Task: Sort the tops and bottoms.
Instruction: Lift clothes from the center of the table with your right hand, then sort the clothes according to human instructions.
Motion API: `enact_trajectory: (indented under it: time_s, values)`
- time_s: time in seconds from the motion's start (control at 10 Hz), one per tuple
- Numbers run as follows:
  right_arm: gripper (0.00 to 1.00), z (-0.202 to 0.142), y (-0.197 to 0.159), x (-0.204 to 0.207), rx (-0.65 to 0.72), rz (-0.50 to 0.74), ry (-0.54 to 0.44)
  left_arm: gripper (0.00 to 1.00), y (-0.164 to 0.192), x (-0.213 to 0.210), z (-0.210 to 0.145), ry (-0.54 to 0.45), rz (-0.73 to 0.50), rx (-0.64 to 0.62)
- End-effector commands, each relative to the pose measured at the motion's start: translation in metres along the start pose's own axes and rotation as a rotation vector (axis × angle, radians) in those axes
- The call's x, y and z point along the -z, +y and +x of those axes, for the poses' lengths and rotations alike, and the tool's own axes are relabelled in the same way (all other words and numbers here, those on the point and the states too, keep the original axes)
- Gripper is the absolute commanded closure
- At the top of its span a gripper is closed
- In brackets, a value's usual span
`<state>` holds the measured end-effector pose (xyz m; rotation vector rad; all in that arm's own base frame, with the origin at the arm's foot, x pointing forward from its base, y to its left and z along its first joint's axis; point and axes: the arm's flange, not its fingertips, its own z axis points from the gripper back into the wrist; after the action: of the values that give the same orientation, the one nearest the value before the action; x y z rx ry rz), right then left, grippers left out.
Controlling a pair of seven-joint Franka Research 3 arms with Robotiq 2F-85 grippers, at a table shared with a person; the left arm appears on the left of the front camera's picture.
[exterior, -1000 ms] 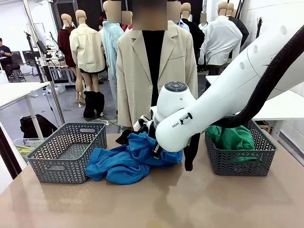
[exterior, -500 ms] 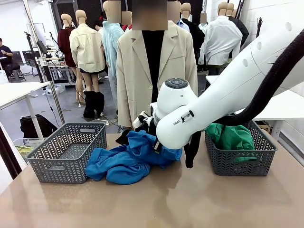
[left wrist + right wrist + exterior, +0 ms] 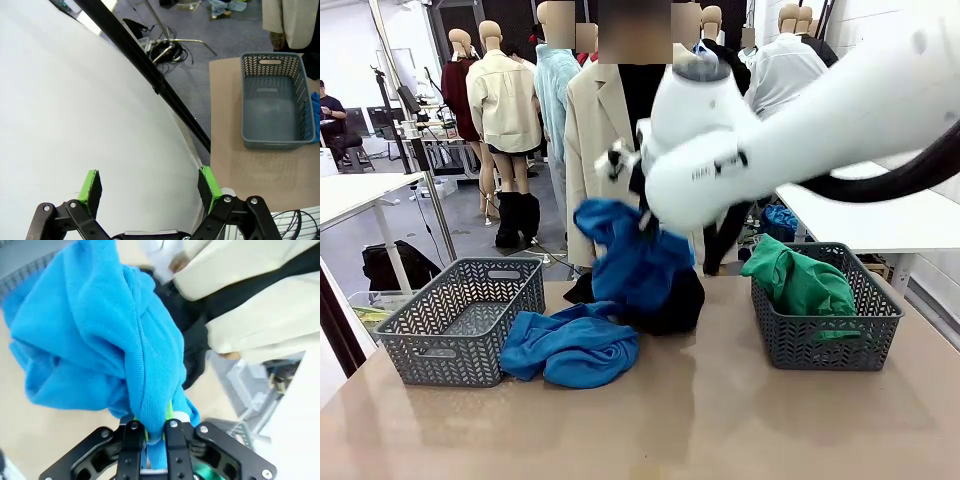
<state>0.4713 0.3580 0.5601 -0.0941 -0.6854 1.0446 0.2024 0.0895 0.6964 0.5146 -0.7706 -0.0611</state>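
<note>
Right gripper (image 3: 155,427) clamped blue top (image 3: 125,340) above table (image 3: 720,420); black garment (image 3: 678,305) sat behind. Second blue top (image 3: 570,345) lay beside left basket (image 3: 470,355). Green garment (image 3: 800,280) filled right basket (image 3: 820,350). Left gripper (image 3: 149,184) stood spread wide.

There were two blue tops, the raised top (image 3: 638,262) and the lying top (image 3: 570,348), and two bottoms, one black garment (image 3: 672,305) and one green garment (image 3: 800,282). Two grey baskets stood there, the left basket (image 3: 450,355) and the right basket (image 3: 820,345). One person (image 3: 588,150) stood by.
</note>
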Motion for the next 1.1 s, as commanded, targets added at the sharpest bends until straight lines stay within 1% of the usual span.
enact_trajectory:
  time_s: [0.0, 0.1, 0.3, 0.4, 0.5, 0.6, 0.7, 1.0]
  values:
    - [1.00, 0.062, -0.027, -0.045, 0.084, -0.120, -0.022, 0.00, 0.002, 0.001, 0.000, -0.004, 0.012, 0.007]
    - [1.00, 0.085, -0.037, -0.075, 0.110, -0.192, -0.030, 0.00, 0.002, 0.001, 0.000, -0.004, 0.012, 0.007]
    - [1.00, 0.116, -0.048, -0.119, 0.148, -0.206, 0.003, 0.00, 0.002, 0.001, 0.000, -0.004, 0.012, 0.007]
    - [1.00, 0.124, -0.057, -0.128, 0.194, -0.183, 0.035, 0.00, 0.002, 0.001, 0.000, -0.004, 0.012, 0.007]
    - [1.00, 0.127, -0.067, -0.127, 0.237, -0.178, 0.072, 0.00, 0.002, 0.001, 0.000, -0.004, 0.012, 0.007]
    - [1.00, 0.120, -0.075, -0.127, 0.262, -0.137, 0.073, 0.00, 0.002, 0.001, 0.000, -0.004, 0.012, 0.007]
    - [1.00, 0.102, -0.060, -0.141, 0.185, -0.180, 0.032, 0.00, 0.002, 0.001, 0.000, -0.004, 0.012, 0.007]
    - [1.00, 0.102, -0.060, -0.141, 0.185, -0.180, 0.032, 0.00, 0.002, 0.001, 0.000, -0.004, 0.012, 0.007]
